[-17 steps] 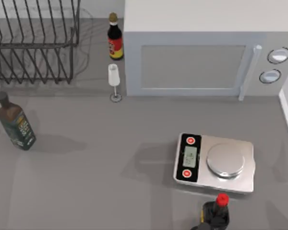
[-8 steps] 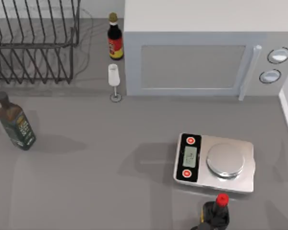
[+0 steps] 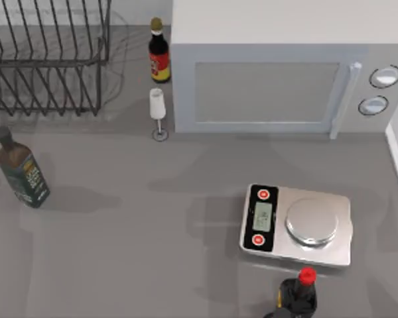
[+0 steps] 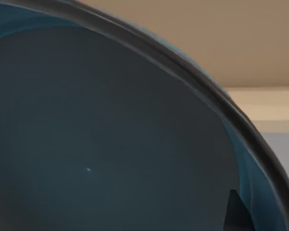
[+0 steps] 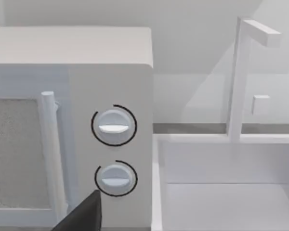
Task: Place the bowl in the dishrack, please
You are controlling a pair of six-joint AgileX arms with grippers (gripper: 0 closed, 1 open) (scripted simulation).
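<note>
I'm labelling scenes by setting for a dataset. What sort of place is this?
Most likely a rendered kitchen counter: a white microwave stands at the back, a wire dishrack sits at the back left, and a kitchen scale and sauce bottles stand on the grey counter.

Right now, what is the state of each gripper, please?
Left gripper: cannot be told; the bowl sits right against its wrist camera.
Right gripper: cannot be told; one dark fingertip shows, facing the microwave.
</note>
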